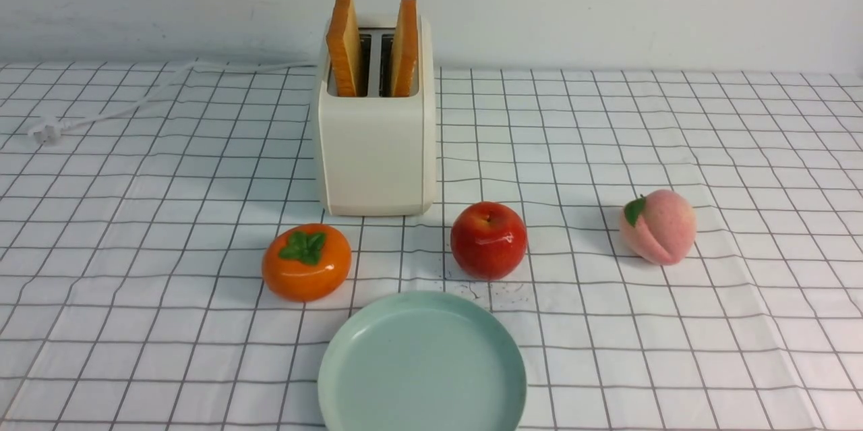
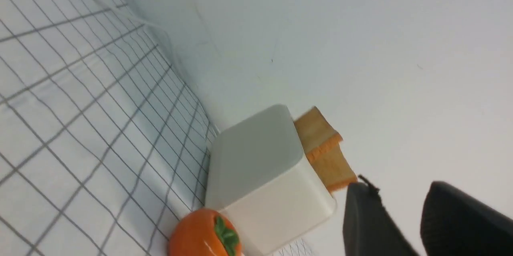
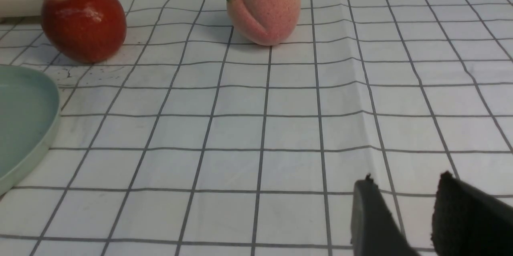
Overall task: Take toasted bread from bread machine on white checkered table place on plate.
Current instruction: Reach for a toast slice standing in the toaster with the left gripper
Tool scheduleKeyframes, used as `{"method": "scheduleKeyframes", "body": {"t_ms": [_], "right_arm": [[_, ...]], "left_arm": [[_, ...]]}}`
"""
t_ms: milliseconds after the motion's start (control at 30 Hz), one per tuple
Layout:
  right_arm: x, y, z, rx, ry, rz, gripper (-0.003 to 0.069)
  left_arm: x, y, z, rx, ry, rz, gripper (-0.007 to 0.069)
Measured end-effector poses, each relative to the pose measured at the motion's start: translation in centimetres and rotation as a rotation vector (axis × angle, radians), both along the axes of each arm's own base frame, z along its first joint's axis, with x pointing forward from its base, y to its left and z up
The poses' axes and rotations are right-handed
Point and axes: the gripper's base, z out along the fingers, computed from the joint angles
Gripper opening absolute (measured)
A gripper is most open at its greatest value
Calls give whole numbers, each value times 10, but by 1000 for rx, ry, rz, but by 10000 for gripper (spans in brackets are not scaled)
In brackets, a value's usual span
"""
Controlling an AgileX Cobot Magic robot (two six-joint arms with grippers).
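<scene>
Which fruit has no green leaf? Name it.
The apple: glossy red, with only a bare stem. The persimmon and the peach both show green leaves.

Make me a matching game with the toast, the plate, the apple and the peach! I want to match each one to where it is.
Things:
1. toast
2. plate
3. apple
4. peach

Places:
A. farthest to the right, all alone
B. closest to the robot, with nothing on it
C. standing up in the toaster slots
D. in front of the toaster, to the right of the orange fruit

Right pairs: 1-C, 2-B, 3-D, 4-A
</scene>
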Motion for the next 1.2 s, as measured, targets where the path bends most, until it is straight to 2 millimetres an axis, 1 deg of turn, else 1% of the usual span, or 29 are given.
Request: {"method": "scheduleKeyframes", "body": {"t_ms": [67, 100, 133, 167, 200, 233, 267, 300, 333, 400, 433, 467, 500, 533, 600, 633, 667, 700, 733, 767, 800, 900, 967, 1000, 1033, 1067, 1133, 1200], "right_arm": [[0, 0, 0, 0, 0, 0, 239], [0, 0, 0, 0, 0, 0, 239], [0, 0, 0, 0, 0, 0, 239], [0, 0, 0, 0, 0, 0, 239], [0, 0, 0, 0, 0, 0, 239], [0, 0, 0, 0, 0, 0, 239], [0, 0, 0, 0, 0, 0, 239], [0, 0, 0, 0, 0, 0, 239], [0, 0, 0, 0, 0, 0, 239], [0, 0, 0, 0, 0, 0, 239], [0, 0, 0, 0, 0, 0, 239], [0, 0, 0, 0, 0, 0, 239], [0, 0, 0, 0, 0, 0, 239], [0, 0, 0, 0, 0, 0, 239], [0, 0, 0, 0, 0, 0, 239], [0, 0, 0, 0, 0, 0, 239], [0, 0, 0, 0, 0, 0, 239], [0, 0, 0, 0, 0, 0, 239], [0, 0, 0, 0, 0, 0, 239], [0, 0, 0, 0, 0, 0, 239], [0, 0, 0, 0, 0, 0, 239], [0, 0, 0, 0, 0, 0, 239], [0, 0, 0, 0, 0, 0, 239], [0, 0, 0, 0, 0, 0, 239], [0, 0, 0, 0, 0, 0, 239], [0, 0, 0, 0, 0, 0, 239], [0, 0, 0, 0, 0, 0, 239], [0, 0, 0, 0, 0, 0, 239]], "left_arm": [[0, -5, 16, 54, 39, -44, 130], [2, -8, 30, 100, 73, -74, 88], [2, -8, 29, 108, 82, -80, 79], [8, -13, 46, 198, 158, -131, 13], [11, -16, 57, 246, 202, -166, -13], [17, -17, 61, 288, 249, -189, -13], [24, -21, 74, 353, 318, -239, -13], [30, -22, 76, 379, 354, -257, -13], [42, -24, 85, 438, 425, -301, -13], [62, -27, 97, 515, 514, -371, -13], [64, -27, 95, 521, 529, -378, -13], [77, -28, 99, 549, 565, -406, -13], [84, -29, 100, 561, 578, -416, -13], [96, -29, 103, 575, 593, -429, -13], [130, -33, 112, 589, 612, -468, -13], [140, -36, 117, 601, 602, -485, -13], [142, -37, 115, 603, 609, -492, -13], [158, -47, 121, 635, 598, -536, -13], [160, -49, 122, 638, 595, -542, -13], [175, -61, 127, 678, 581, -585, -13], [184, -72, 133, 718, 560, -614, -13], [212, -94, 141, 783, 544, -637, -13], [229, -98, 145, 801, 527, -615, -13], [233, -99, 145, 805, 521, -609, -11], [250, -102, 146, 814, 493, -578, 7], [251, -102, 148, 815, 485, -572, 11], [271, -107, 142, 820, 477, -552, 94], [279, -109, 137, 820, 482, -550, 160]]}}
